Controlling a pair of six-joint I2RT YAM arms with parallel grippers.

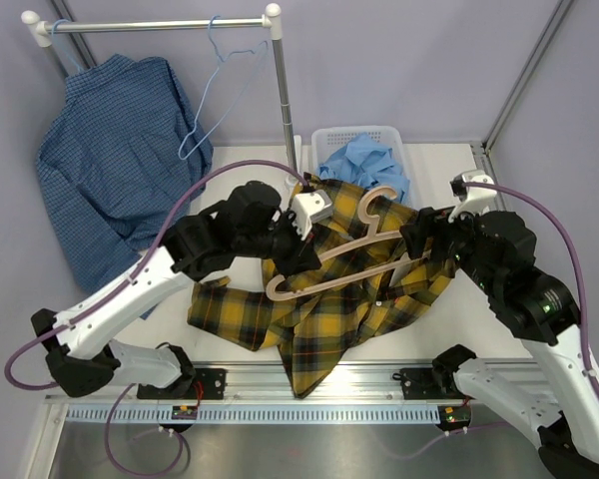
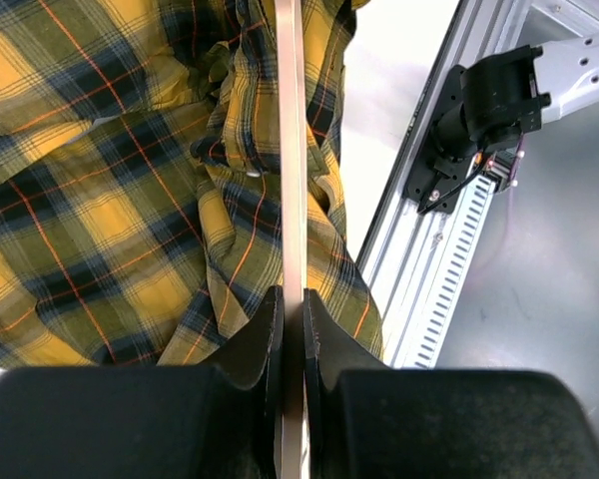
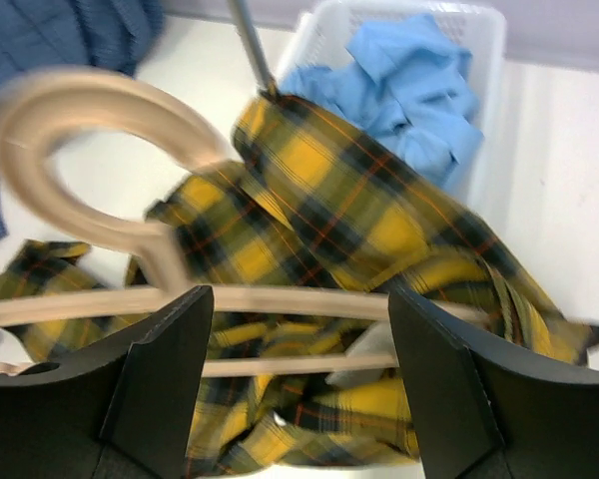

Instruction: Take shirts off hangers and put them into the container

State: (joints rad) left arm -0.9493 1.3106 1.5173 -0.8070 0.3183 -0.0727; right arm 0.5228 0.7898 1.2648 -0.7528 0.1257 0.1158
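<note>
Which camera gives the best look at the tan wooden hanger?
Top external: most of the wooden hanger shows, hook and left end, over the plaid shirt. Left wrist shows only a thin strip of it, clamped in the left pincer. Right wrist shows hook and bars, blurred, between the open right pincer.

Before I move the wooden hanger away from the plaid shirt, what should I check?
1. Left gripper clamped on the hanger: ok, jaws shut on its bar.
2. Right gripper not clamping: ok, jaws open, astride the bar.
3. Hanger free of the plaid shirt: cannot tell; it is held in the air above the shirt, its right end hidden behind the right gripper.
4. Shirt clear of the near rail: not ok, one corner drapes over it.
5. Basket has room: cannot tell; the blue shirt already lies in it.
</note>
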